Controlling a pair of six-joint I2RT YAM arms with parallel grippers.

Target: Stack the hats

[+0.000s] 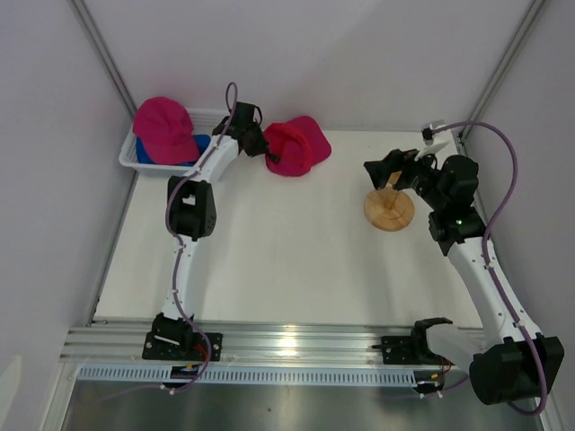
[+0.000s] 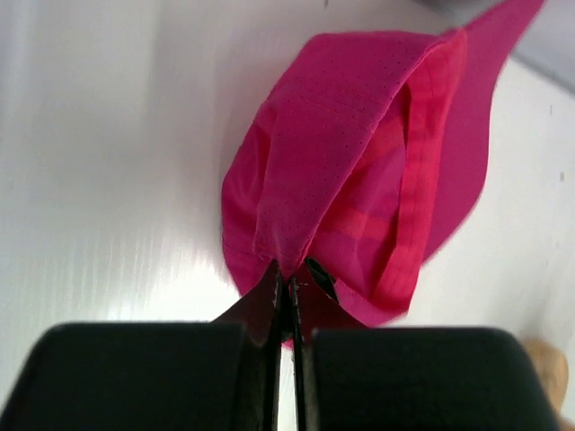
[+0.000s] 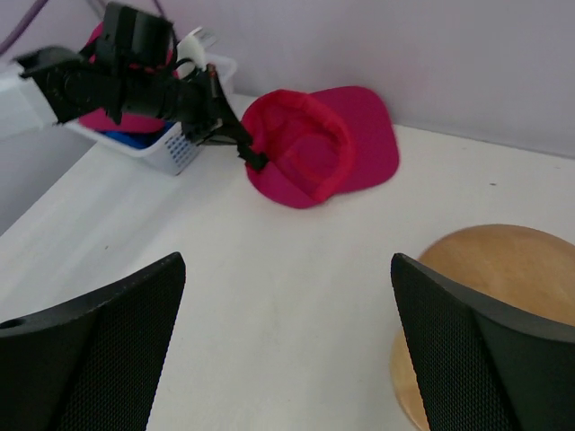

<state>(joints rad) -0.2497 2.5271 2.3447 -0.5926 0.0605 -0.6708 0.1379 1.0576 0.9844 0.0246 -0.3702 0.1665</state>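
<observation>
Between the left gripper's (image 2: 289, 278) pressed-together fingers, the edge of a magenta cap (image 2: 359, 162) is pinched opposite its brim; the cap lies crown-down on the white table (image 1: 269, 251), brim pointing away from the tool. Just beside that arm, a white mesh basket (image 1: 128, 160) holds another magenta cap (image 1: 164, 128) over a blue cap (image 1: 199, 144). The right gripper (image 3: 286, 269) hovers spread wide, gripping nothing, with the round wooden stand (image 3: 503, 269) just beside it

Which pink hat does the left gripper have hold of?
The pink hat on the table, inside facing up, its edge pinched by the left gripper. The other pink hat sits in the white basket.
</observation>
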